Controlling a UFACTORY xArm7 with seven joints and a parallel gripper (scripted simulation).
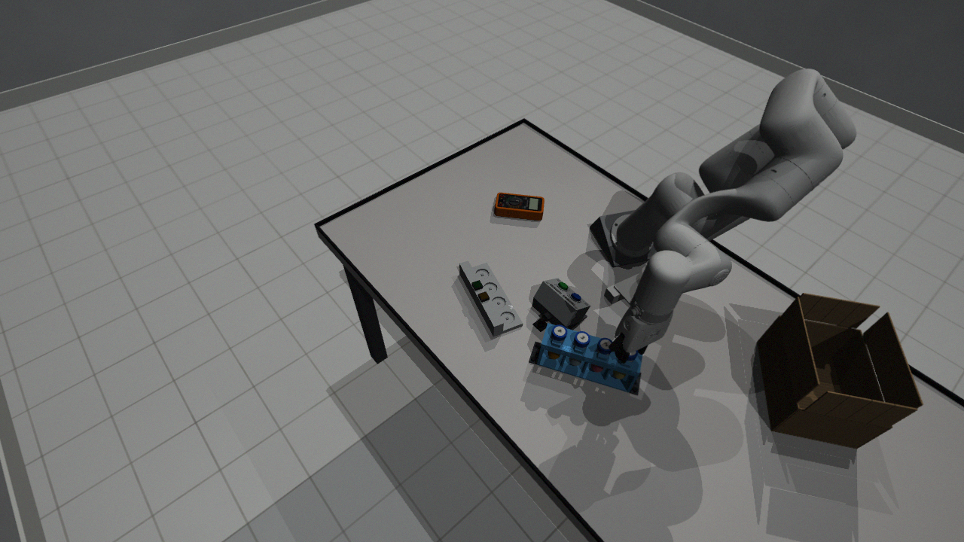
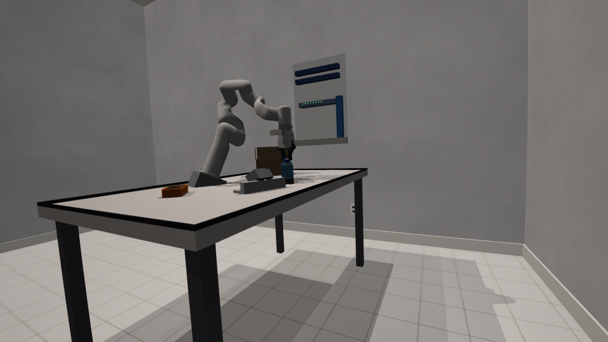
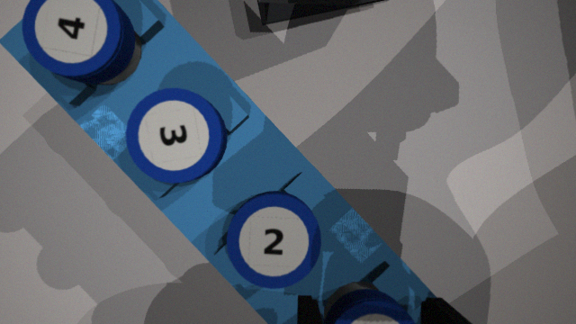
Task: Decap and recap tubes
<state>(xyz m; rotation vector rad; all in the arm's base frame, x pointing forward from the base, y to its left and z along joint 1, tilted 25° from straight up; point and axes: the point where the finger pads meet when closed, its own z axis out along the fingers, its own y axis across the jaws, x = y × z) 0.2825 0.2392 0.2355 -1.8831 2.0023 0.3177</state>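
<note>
The blue decapping rack (image 1: 586,360) holds four tubes with blue caps. In the wrist view caps 4 (image 3: 72,33), 3 (image 3: 175,135) and 2 (image 3: 273,239) sit on their tubes. The cap of tube 1 (image 3: 371,312) shows only partly at the bottom edge. My gripper (image 3: 371,317) is over it with one dark finger on each side, partly open around the cap and not clamped on it. In the top view the gripper (image 1: 623,350) is at the rack's right end. The grey cap tray (image 1: 490,298) has empty nests and both lamps are dark. The key housing (image 1: 561,301) carries the blue and green keys, unlit.
An orange multimeter (image 1: 519,205) lies at the far side of the table. An open cardboard box (image 1: 835,370) stands to the right of the rack. The key housing stands close behind the rack, and the cap tray lies to its left.
</note>
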